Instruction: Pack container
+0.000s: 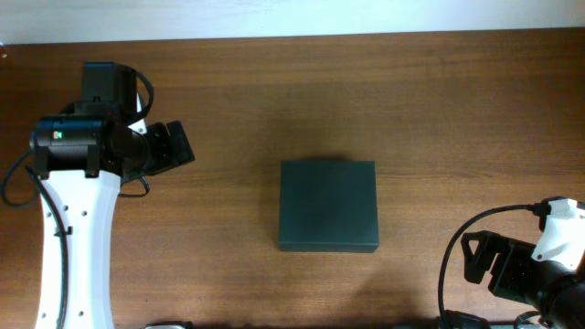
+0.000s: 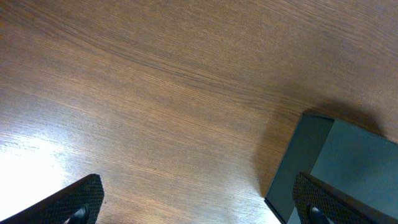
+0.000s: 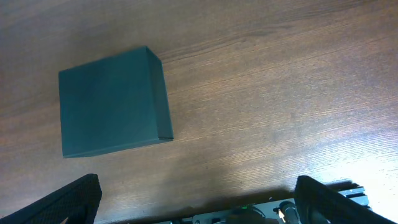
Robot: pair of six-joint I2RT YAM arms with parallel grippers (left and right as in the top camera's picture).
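Observation:
The container (image 1: 328,206) is a dark green-black matte box, lid shut, lying flat at the middle of the wooden table. It also shows in the left wrist view (image 2: 339,168) at the right edge and in the right wrist view (image 3: 112,102) at upper left. My left gripper (image 1: 174,146) is open and empty at the far left, well away from the container; its fingertips (image 2: 198,202) hang over bare wood. My right gripper (image 1: 475,256) is open and empty at the front right; its fingertips (image 3: 198,199) are above bare wood short of the table's front edge.
The wooden table (image 1: 439,119) bears nothing but the container. The table's back edge meets a white wall (image 1: 274,18). Dark hardware with a green light (image 3: 249,211) lies along the front edge near the right gripper. Black cables trail from both arms.

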